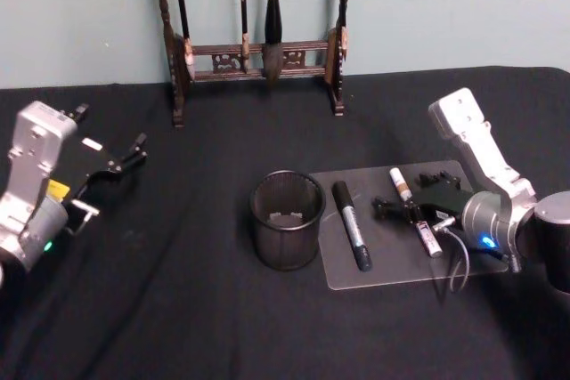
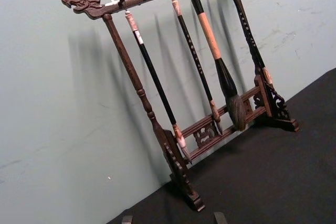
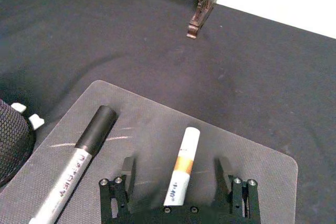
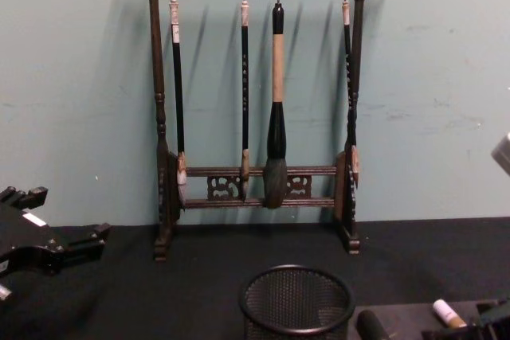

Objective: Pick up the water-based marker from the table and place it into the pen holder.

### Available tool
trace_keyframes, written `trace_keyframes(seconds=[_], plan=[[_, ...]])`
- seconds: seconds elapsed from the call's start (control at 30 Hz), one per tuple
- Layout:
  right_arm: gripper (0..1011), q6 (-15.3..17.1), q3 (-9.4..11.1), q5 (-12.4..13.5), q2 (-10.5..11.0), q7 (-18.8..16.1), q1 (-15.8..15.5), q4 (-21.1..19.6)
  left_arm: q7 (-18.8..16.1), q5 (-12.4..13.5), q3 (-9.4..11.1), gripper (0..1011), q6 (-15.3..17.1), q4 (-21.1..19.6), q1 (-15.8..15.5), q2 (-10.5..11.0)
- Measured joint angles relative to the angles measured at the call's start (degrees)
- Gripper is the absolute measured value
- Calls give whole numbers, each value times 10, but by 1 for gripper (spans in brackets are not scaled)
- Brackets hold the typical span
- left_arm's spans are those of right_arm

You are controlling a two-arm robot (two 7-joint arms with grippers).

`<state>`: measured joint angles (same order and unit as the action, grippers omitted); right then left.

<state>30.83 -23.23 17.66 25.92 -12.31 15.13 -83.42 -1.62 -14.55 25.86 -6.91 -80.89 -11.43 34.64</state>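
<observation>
Two silver-and-black arms showing their fittings.
In the head view, at about eight o'clock, the left arm (image 1: 36,144) is wearing a pale silver boxy shell with a yellow patch (image 1: 57,189) and a green light (image 1: 46,245) glowing low on it, ending in the thin black left gripper (image 1: 138,150). At four o'clock the right arm (image 1: 472,144) is showing the same silver shell, a grey round joint, a blue light (image 1: 484,240) and a thin cable (image 1: 459,269) looping beneath. The black right gripper (image 1: 405,195) is carrying paired silver screws (image 3: 110,181) on its base.

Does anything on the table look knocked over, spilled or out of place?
Nothing stands out. The pen holder stands upright; the black-capped marker and white marker lie flat on the dark grey mat, the right tool open around the white one.
</observation>
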Motion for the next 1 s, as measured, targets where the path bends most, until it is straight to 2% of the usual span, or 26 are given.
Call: trace_keyframes(seconds=[1.0], plan=[[1002,1,36,-21,-20,-25,-15,-3,0,0,0,1001,0,0,0,0]])
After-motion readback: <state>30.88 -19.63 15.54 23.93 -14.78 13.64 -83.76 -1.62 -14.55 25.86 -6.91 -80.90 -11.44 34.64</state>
